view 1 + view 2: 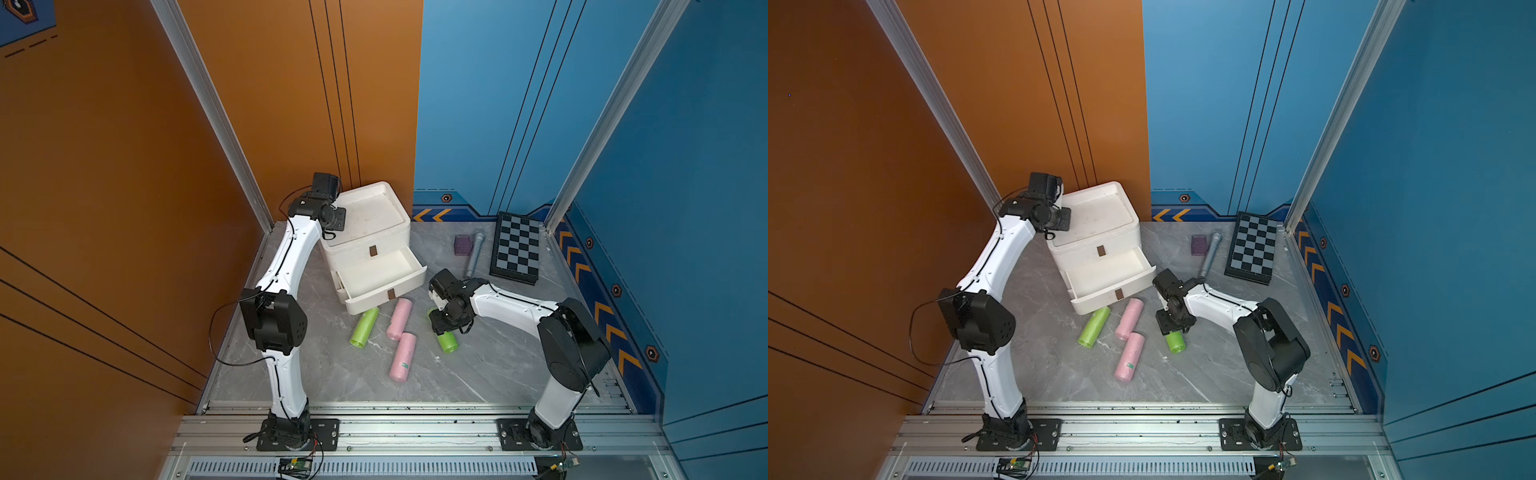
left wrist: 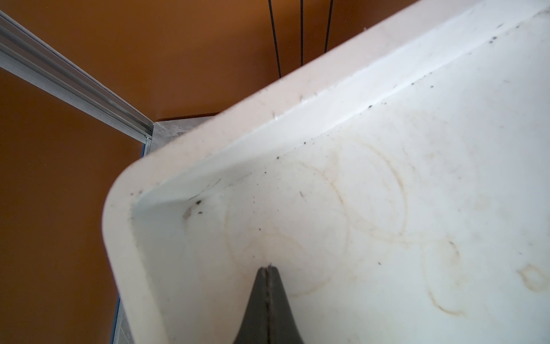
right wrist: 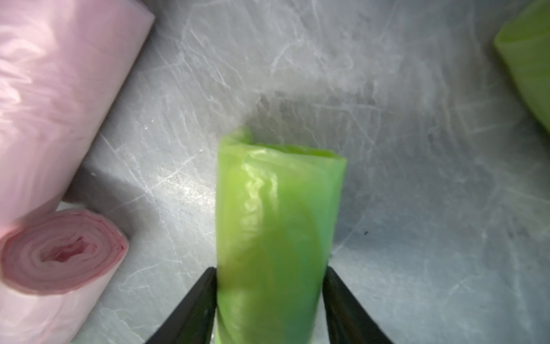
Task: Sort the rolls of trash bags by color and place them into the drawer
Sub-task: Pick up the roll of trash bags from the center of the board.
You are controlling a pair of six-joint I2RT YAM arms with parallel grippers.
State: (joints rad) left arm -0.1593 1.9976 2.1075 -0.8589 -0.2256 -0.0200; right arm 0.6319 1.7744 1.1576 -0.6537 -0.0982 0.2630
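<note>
The white drawer (image 1: 388, 239) stands at the back left; its middle drawer (image 1: 374, 298) is pulled out with nothing in it. In front lie several rolls of trash bags: a green one (image 1: 365, 327), a pink one (image 1: 400, 319) and a labelled pink one (image 1: 403, 356). Another green roll (image 1: 448, 343) (image 3: 276, 208) lies to their right. My right gripper (image 3: 269, 269) points down over it, with both fingers touching its sides. The roll still rests on the table. My left gripper (image 2: 268, 268) is shut and hangs over the cabinet's recessed top (image 2: 387, 193).
A black-and-grey chequered board (image 1: 517, 249) lies at the back right. A slim grey stick (image 1: 474, 255) and a small purple cube (image 1: 463, 245) sit beside it. The pink rolls (image 3: 59, 89) lie close beside the gripped green roll.
</note>
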